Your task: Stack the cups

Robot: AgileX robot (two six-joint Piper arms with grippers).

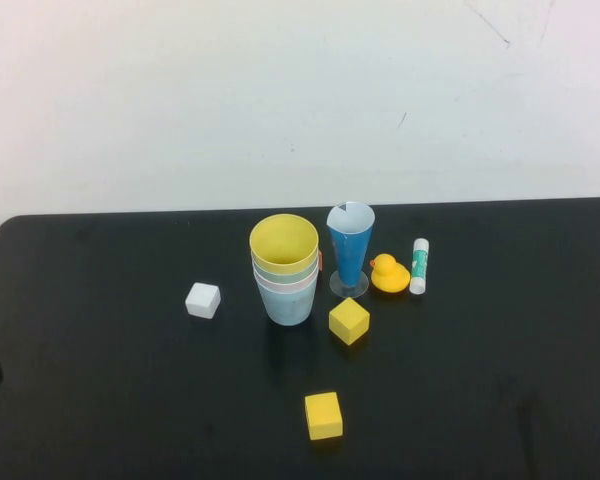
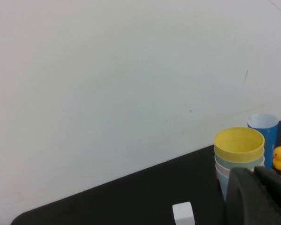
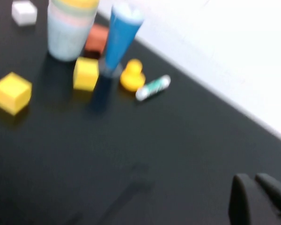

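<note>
Jaws of both grippers are closed on nothing: the left gripper (image 2: 260,197) hovers near the counter's left edge, the right gripper (image 3: 255,197) over its right part, well apart from everything. Four nested pastel plastic cups (image 1: 285,268), yellow on top, light blue at bottom, stand upright mid-counter (image 1: 100,380) toward the back edge, just beside a bright-blue cone (image 1: 349,255).
</note>
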